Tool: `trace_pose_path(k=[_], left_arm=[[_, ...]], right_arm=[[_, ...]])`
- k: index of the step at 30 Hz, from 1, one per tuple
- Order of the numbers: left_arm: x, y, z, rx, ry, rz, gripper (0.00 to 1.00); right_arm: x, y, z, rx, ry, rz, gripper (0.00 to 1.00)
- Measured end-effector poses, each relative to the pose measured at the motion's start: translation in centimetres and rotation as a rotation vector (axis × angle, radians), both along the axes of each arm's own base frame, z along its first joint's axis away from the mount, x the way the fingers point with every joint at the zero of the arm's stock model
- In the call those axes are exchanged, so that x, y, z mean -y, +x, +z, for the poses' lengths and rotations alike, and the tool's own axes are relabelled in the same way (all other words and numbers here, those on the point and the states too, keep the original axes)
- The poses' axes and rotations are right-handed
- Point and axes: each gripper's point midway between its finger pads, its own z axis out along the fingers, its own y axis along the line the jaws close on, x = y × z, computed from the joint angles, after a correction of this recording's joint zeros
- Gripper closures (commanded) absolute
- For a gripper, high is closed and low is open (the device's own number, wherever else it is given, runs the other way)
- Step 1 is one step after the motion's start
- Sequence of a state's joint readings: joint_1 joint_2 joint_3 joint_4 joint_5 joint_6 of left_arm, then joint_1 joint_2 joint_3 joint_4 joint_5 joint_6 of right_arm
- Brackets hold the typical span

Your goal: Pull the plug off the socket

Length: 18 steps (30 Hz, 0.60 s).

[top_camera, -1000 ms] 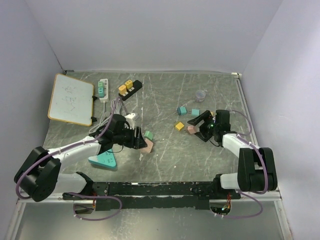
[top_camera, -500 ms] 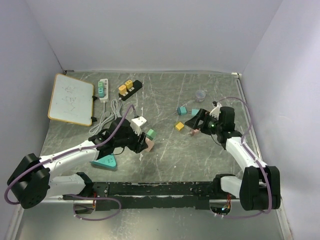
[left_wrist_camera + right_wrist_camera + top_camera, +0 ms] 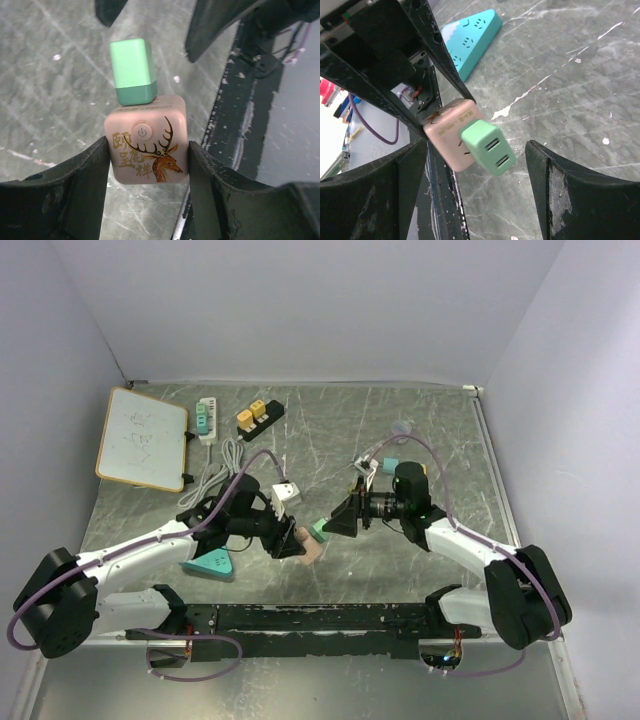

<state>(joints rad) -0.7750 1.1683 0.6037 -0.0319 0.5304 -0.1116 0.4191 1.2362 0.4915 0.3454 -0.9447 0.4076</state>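
A pink cube socket with a deer print carries a green plug on its far face. My left gripper is shut on the socket's two sides and holds it above the table. In the top view the socket and plug sit between the two arms. My right gripper is open and faces the plug end-on, with a finger on either side of it and not touching. The right fingertips stand just beyond the plug's free end.
A teal triangular power strip lies left of the held socket. My left wrist camera is behind it. A whiteboard, a white power strip and a black strip with yellow plugs are at the back left. A small cup is at the back right.
My left gripper has carried the pink socket right and toward the centre. My right arm has swung left from the small blocks and now faces the plug with open jaws.
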Motion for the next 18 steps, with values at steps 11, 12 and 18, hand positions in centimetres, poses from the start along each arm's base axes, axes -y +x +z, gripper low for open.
trace_pose_path(k=[11, 12, 18], left_arm=[[0.7, -2.2, 2.1, -0.056, -0.098, -0.132, 0.84], [0.7, -2.2, 2.2, -0.058, -0.103, -0.133, 0.84], [0.7, -1.6, 3.3, -0.065, -0.153, -0.124, 0.84]], right_arm=[[-0.4, -2.5, 0.2, 0.007, 0.101, 0.132, 0.32], [-0.4, -2.7, 0.2, 0.004, 0.112, 0.145, 0.33], [-0.7, -3.4, 0.1, -0.034, 0.142, 0.19, 0.36]])
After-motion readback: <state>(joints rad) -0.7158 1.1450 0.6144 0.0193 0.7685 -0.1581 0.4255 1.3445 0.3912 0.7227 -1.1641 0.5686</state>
